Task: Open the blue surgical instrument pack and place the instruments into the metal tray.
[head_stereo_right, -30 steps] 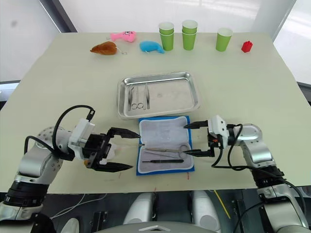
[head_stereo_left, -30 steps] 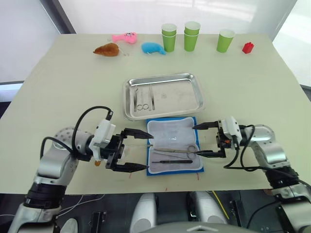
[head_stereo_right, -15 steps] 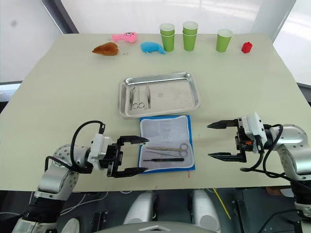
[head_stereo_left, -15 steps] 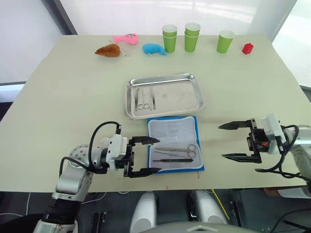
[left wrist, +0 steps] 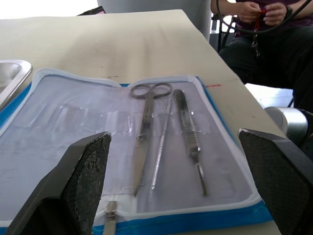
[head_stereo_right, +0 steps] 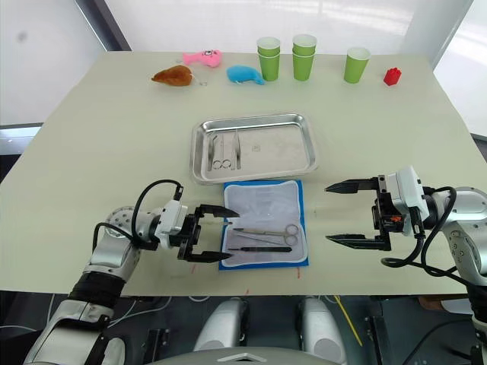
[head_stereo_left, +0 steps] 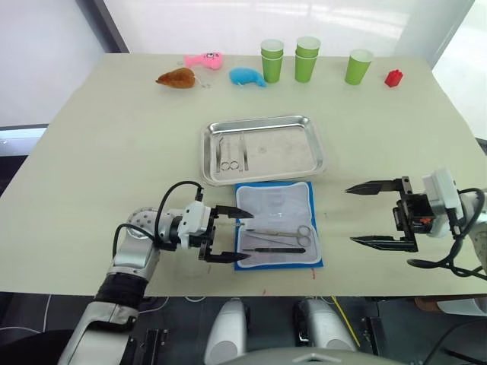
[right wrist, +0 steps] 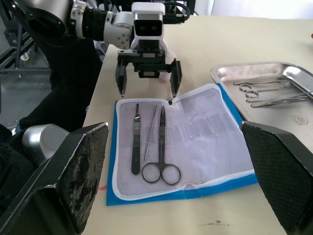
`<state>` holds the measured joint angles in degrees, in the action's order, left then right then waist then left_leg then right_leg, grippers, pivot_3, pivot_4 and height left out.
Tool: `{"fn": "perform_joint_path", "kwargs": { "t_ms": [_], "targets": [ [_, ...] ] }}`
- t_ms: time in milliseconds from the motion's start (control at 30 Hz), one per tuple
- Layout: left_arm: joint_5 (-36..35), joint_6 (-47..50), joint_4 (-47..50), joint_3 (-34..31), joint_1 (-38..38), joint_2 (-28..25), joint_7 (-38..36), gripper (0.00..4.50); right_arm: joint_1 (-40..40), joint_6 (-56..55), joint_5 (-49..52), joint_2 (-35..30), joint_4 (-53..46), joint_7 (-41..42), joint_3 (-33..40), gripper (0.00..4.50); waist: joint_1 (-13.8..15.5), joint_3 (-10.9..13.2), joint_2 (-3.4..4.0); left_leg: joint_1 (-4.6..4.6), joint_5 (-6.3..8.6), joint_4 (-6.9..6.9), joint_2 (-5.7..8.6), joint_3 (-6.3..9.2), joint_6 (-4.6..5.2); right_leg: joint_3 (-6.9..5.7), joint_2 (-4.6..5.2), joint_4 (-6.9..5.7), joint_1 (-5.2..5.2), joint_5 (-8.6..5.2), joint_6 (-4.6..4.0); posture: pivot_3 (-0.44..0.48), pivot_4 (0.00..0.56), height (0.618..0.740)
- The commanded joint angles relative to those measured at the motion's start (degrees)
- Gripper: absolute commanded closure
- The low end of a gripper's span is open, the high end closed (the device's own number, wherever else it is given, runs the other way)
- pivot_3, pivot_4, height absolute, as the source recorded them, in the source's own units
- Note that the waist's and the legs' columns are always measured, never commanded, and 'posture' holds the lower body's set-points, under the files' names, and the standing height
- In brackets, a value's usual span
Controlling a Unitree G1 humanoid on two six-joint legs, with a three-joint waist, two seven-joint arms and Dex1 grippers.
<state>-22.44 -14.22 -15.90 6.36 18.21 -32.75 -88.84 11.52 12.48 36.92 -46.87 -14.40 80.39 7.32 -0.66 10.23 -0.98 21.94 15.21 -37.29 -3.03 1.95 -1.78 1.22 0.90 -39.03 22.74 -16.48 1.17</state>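
the instruments (head_stereo_left: 230, 153) in the metal tray (head_stereo_left: 319, 150) look like scissors and slim forceps.

pack (head_stereo_left: 276, 226): blue cloth rim, pale matt lining, clear glossy pockets
instruments (left wrist: 161, 132): bare metal, dull sheen
tray (head_stereo_left: 263, 150): polished steel, glossy
table (head_stereo_left: 114, 129): smooth, matt, cream
finger pads (right wrist: 81, 171): black, rough, grainy

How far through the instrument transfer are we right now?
Partly done. The blue surgical instrument pack lies open, and a few instruments sit in the metal tray. The left gripper is open at the pack's edge; the right gripper is open, off to the side. Scissors and two slim tools remain.
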Motion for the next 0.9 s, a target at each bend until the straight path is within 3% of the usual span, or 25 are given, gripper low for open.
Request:
{"fn": "perform_joint_path", "kwargs": {
  "t_ms": [33,233,467,900],
  "targets": [
    [0.58,-2.95,-4.06,0.66,2.53,0.48,-3.31,0.09,0.55,1.04,2.09,-0.54,-2.73,-1.08,1.97,0.00,0.01,0.00,0.00,0.00,0.00,-0.02,0.00,0.01,0.00,-0.01,0.00,-0.04,0.00,0.00,0.00,0.000,0.150,0.740],
    [0.44,-6.32,-8.40,5.28,5.90,-0.59,-3.66,0.09,0.98,2.63,2.93,-0.47,-5.09,-2.67,1.20,0.00,-0.02,0.00,0.00,-0.05,-0.01,-0.14,0.01,0.01,0.01,0.00,0.00,-0.27,0.00,0.01,-0.01,0.000,0.150,0.740],
    [-1.26,-5.90,-6.39,9.32,4.55,-1.57,-3.66,0.09,0.56,2.67,2.45,-0.48,-5.94,-3.21,1.05,0.00,-0.06,-0.01,0.01,-0.10,-0.02,-0.17,0.02,0.01,0.02,0.03,0.00,-0.42,0.00,0.00,-0.01,0.000,0.150,0.740],
    [7.68,-2.51,-6.72,11.46,1.12,-1.17,-0.37,0.09,1.03,6.74,4.77,-0.89,-10.81,-5.17,0.91,0.00,-0.08,-0.10,0.17,-0.17,-0.02,-0.18,0.03,-0.02,0.02,0.08,-0.01,-0.49,0.00,0.00,-0.01,0.000,0.150,0.740]
  ]
}}
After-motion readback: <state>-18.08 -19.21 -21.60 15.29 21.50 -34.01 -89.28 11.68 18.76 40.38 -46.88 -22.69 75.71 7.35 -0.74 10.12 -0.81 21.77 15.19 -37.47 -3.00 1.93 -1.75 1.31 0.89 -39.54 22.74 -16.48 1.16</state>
